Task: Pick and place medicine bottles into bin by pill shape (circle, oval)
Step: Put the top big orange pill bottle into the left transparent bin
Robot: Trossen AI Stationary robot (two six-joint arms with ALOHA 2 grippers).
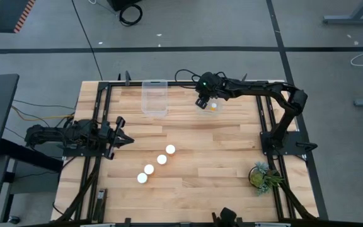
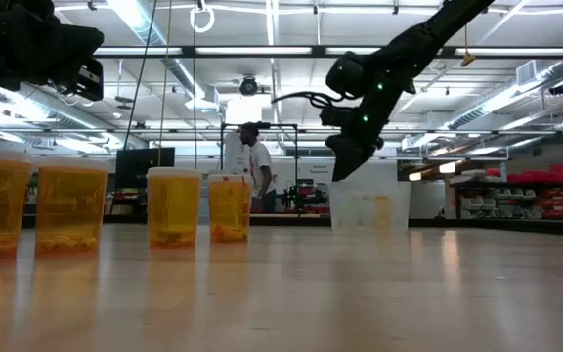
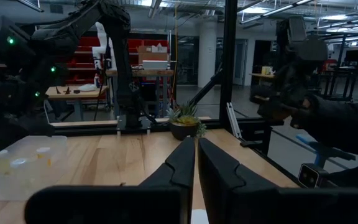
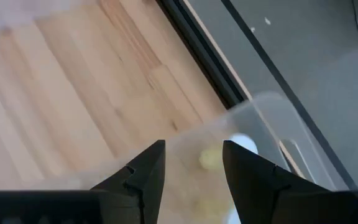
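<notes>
We're mid-sort w/ right gripper (image 1: 205, 103) hovering over far-right bin (image 4: 272, 118), jaws apart & empty, so next it needs one of the bottles (image 1: 162, 159) near-center; left gripper (image 1: 122, 139) shut, idle.

Amber bottles (image 2: 174, 208) with white caps (image 1: 161, 159) stand on the pale striped-wood table (image 1: 219, 157); bins (image 1: 155, 98) are clear, arms (image 1: 276, 94) black.

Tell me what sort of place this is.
Probably a robotics lab or workshop: a slatted wooden worktable on bare grey concrete floor, exposed ceiling strip lights, and red storage shelving behind.
</notes>
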